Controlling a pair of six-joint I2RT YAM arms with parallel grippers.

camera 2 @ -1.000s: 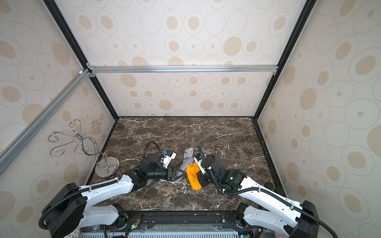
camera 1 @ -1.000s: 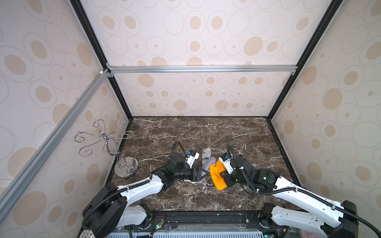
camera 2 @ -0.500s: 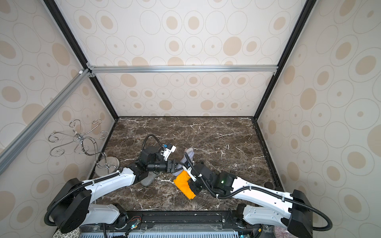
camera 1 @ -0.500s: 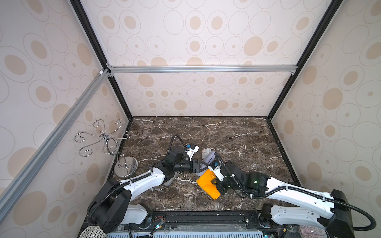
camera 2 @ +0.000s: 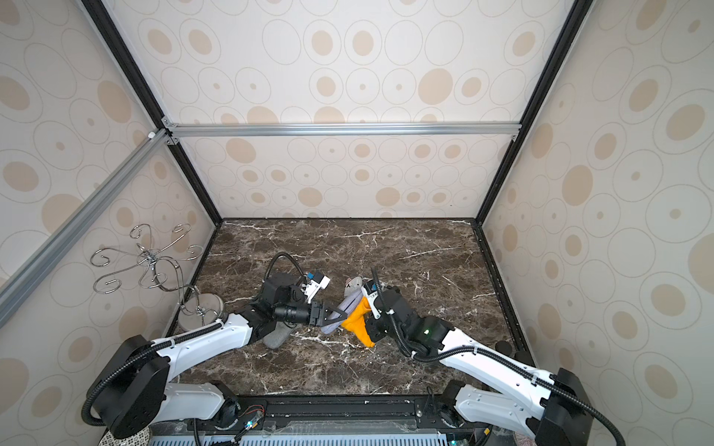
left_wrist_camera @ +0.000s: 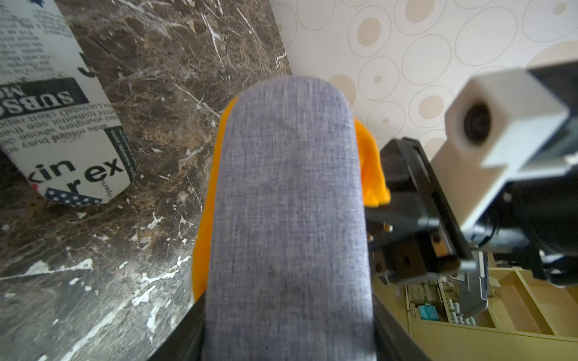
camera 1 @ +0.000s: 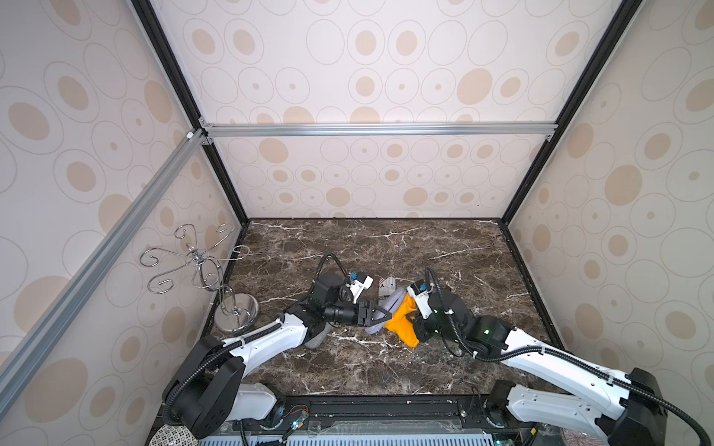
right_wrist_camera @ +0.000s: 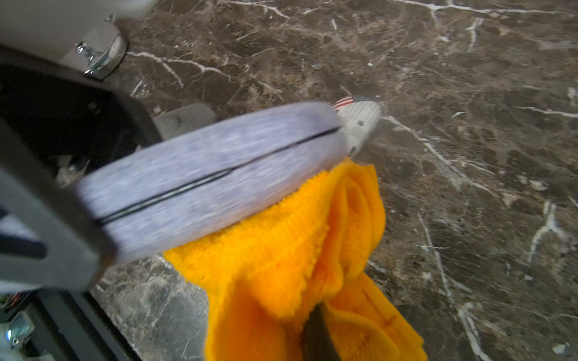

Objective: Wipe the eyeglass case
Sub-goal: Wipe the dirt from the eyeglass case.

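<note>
in both top views the left jaws pinch one end of the grey-blue eyeglass case, holding it slanted over the marble tabletop. the orange cloth touches the case's side, bunched in the right jaws, which are pressed together on it. a newsprint-patterned case lies just beyond the eyeglass case, and a chrome hook stand stands well apart from it. the left wrist view shows the eyeglass case lengthwise, with cloth peeking out on both sides. the right wrist view, blurred, shows the cloth pressed against one long face of the case.
</note>
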